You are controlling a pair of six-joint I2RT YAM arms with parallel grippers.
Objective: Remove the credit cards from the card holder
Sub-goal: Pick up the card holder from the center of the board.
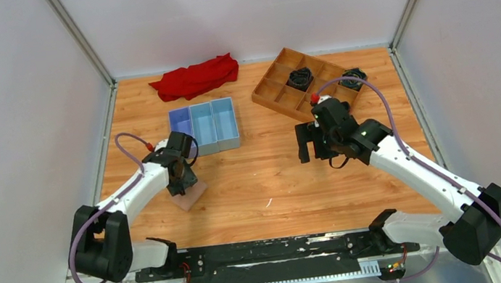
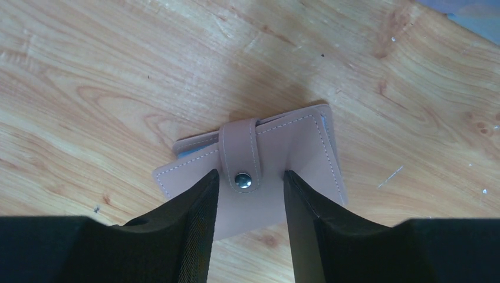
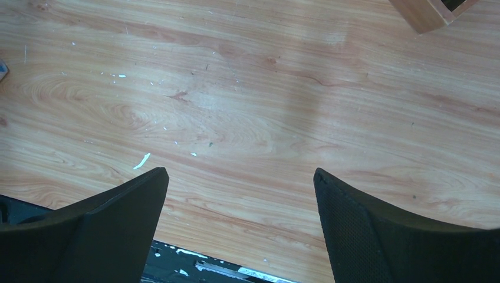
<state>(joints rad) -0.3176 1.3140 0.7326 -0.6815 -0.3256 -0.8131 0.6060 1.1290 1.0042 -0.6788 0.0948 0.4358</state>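
The card holder (image 1: 191, 194) lies shut on the wooden table at the left, tan-pink side up. In the left wrist view the card holder (image 2: 301, 147) has its strap fastened by a metal snap (image 2: 243, 180). A thin blue edge shows at its open side. The credit cards are hidden inside it. My left gripper (image 1: 182, 185) is right over the holder, open; its fingertips (image 2: 207, 187) rest on the cover on either side of the snap, and the gripper's middle (image 2: 250, 174) is over the strap. My right gripper (image 1: 311, 149) is open and empty above bare table (image 3: 239, 171).
A blue three-compartment tray (image 1: 205, 127) stands just behind the left gripper. A red cloth (image 1: 195, 77) lies at the back. A wooden grid tray (image 1: 283, 92) with black items is at the back right; its corner shows in the right wrist view (image 3: 421, 15). A black rail (image 1: 269, 252) runs along the near edge.
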